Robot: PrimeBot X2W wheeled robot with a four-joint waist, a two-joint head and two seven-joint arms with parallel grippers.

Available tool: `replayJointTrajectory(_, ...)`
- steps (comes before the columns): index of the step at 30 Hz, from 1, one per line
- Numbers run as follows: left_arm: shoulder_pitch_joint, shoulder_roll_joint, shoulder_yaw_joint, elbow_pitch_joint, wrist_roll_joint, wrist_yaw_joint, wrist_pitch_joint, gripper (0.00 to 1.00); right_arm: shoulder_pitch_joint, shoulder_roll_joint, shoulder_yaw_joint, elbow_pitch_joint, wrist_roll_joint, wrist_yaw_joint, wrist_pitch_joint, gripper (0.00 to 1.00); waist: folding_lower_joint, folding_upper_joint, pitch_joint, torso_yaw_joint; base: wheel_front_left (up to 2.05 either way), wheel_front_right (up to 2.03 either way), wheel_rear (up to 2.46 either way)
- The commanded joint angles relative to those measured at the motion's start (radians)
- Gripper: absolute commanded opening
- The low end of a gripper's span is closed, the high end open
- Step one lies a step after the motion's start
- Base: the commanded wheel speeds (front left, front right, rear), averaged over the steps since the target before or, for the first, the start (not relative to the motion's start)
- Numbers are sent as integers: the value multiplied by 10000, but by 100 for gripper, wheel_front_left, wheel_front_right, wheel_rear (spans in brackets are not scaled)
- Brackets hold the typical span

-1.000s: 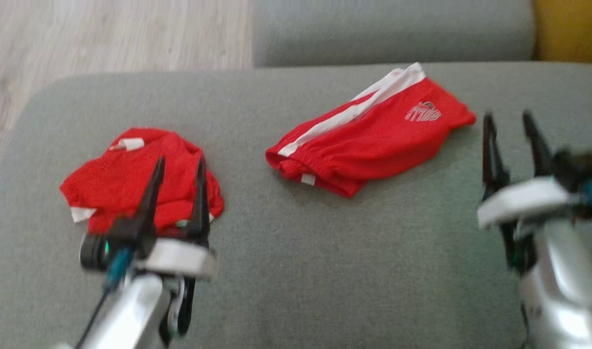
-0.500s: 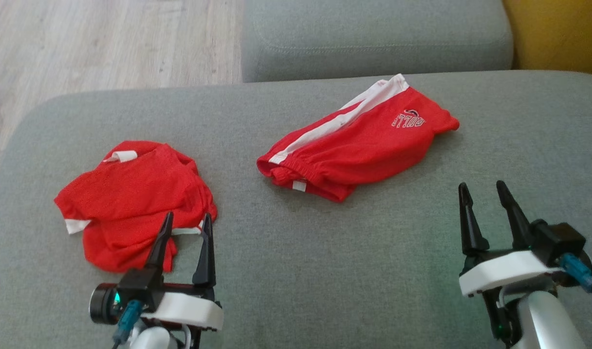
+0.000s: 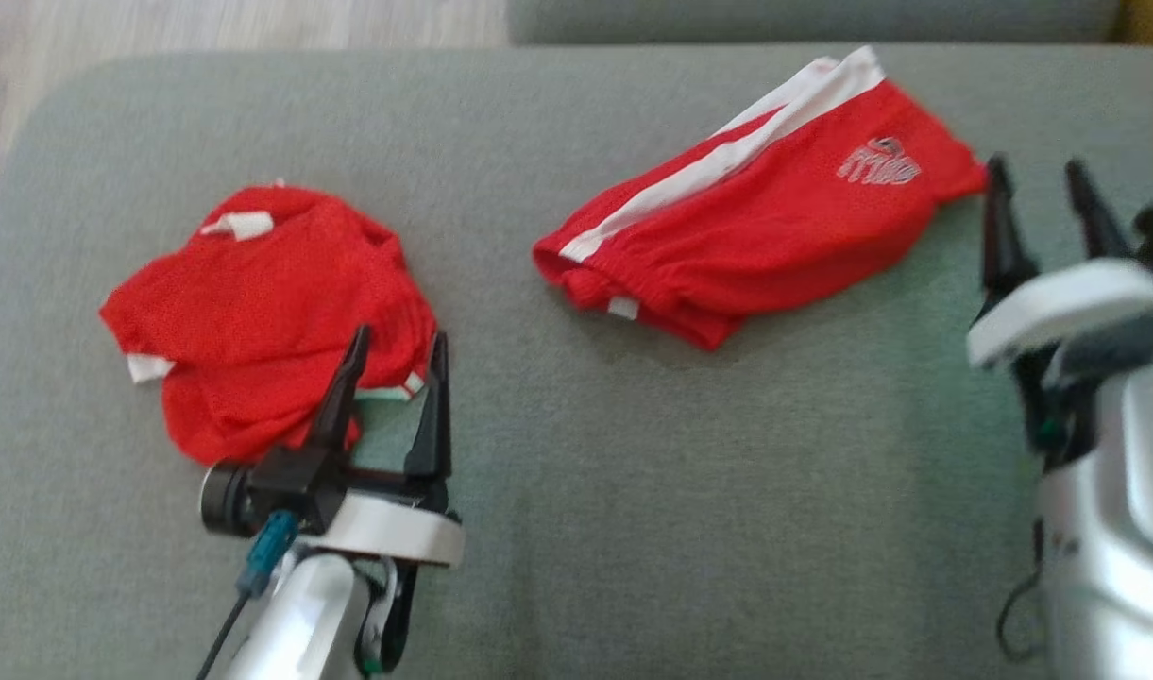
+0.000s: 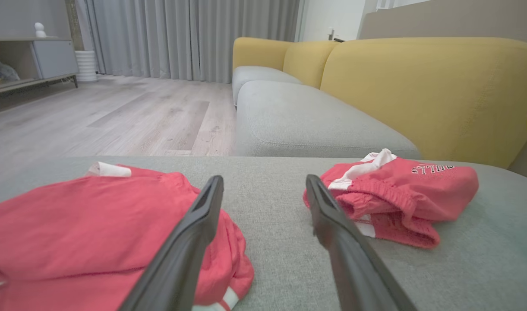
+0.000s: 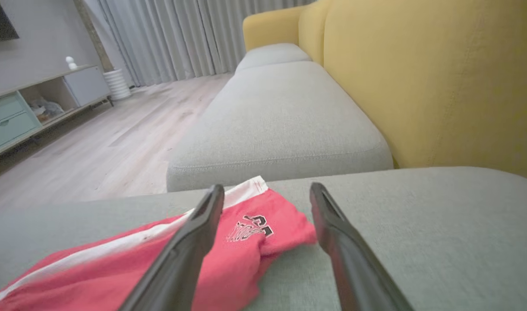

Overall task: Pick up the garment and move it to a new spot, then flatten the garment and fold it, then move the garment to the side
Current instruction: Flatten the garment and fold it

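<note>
2 red garments seen on grey cushion (image 3: pixel 633 472): crumpled garment (image 3: pixel 255 302) at left gripper (image 3: pixel 398 335) tips, shorts (image 3: pixel 755 227) beside right gripper (image 3: pixel 1036 170), just brought closer. Both finger pairs held wide, empty; pickup judged imminent.

A broad grey woven-fabric sofa cushion (image 3: pixel 633 491) with rounded corners carries two things; a crumpled red mesh garment with small white trim patches (image 3: pixel 255 302) lies in a loose heap on its left part, towards the middle of its depth; a pair of red shorts with a white side stripe and a small printed logo (image 3: pixel 774 227) lies flattened in layers at the far right, gathered waistband end to the left, logo end to the right; the two lie well apart, grey fabric showing between them.
</note>
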Motion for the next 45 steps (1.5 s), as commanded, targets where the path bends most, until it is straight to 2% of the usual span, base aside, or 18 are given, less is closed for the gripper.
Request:
replayJointTrajectory(1,-429,11,409,-223,93,-67,-51,100,-534,2,37,-70,-81,-9,199,100,-3,-1,565,436,0,0,0)
replayJointTrajectory(6,-866,-268,434,-81,294,-351,-51,100,-2213,-189,-1252,1606,-583,-9,1175,100,-3,-1,1180,944,0,0,0)
replayJointTrajectory(16,-1395,-661,478,82,531,-719,-51,100,-4408,-1299,-2905,4859,-2825,-9,1717,100,-3,-1,2008,1777,0,0,0)
replayJointTrajectory(25,-1412,-762,590,95,580,-849,-51,100,-5382,-1897,-2670,6854,-3589,-9,1805,100,-3,-1,2355,2001,0,0,0)
replayJointTrajectory(27,-1433,-770,620,95,584,-840,-51,100,-5509,-1958,-2523,7237,-3483,-9,1803,0,-3,-1,2347,1983,0,0,0)
replayJointTrajectory(32,-1387,-777,724,104,606,-814,-51,100,-5708,-1971,-2128,7787,-3084,-9,1457,0,-3,-1,2199,1787,0,0,0)
replayJointTrajectory(37,-1250,-782,836,140,669,-846,-51,100,-5726,-2117,-1606,8040,-2449,-9,637,0,-3,-1,1776,1370,0,0,0)
replayJointTrajectory(45,-869,-784,986,193,782,-882,-51,100,-4821,-2618,-997,7971,-1304,-9,-299,0,-3,-1,927,612,0,0,0)
